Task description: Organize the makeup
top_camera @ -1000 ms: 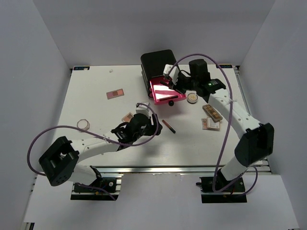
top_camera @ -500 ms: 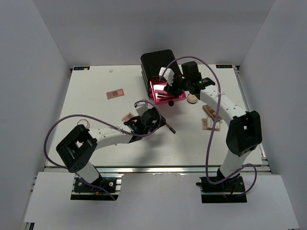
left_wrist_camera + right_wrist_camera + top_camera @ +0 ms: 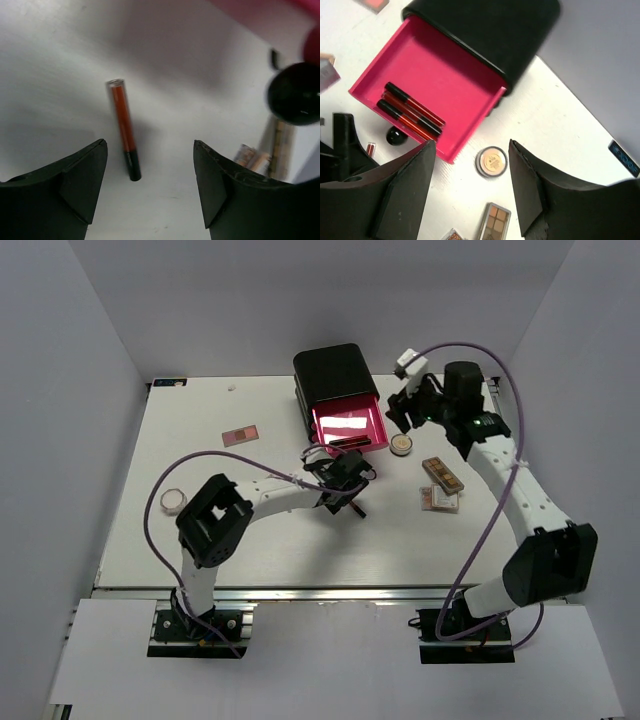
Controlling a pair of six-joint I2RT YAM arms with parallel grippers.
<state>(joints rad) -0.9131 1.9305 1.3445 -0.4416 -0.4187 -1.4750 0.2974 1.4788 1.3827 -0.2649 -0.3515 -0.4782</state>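
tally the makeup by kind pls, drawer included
sticks: 4 (3 in drawer, 1 loose stick)
small palettes: 4, one near the drawer front, right pile taken as 2
brown palette: 1
round cases: 2 (gold, pale)
total: 11

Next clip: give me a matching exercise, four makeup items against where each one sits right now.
Items:
1. three sticks
2. lone stick
3. round compact
4. brown palette

Places:
A. on the table under the open left pincer
B. inside the open pink drawer
C. on the table beside the drawer's front corner
D. next to the square palettes

Pairs: 1-B, 2-A, 3-C, 4-D.
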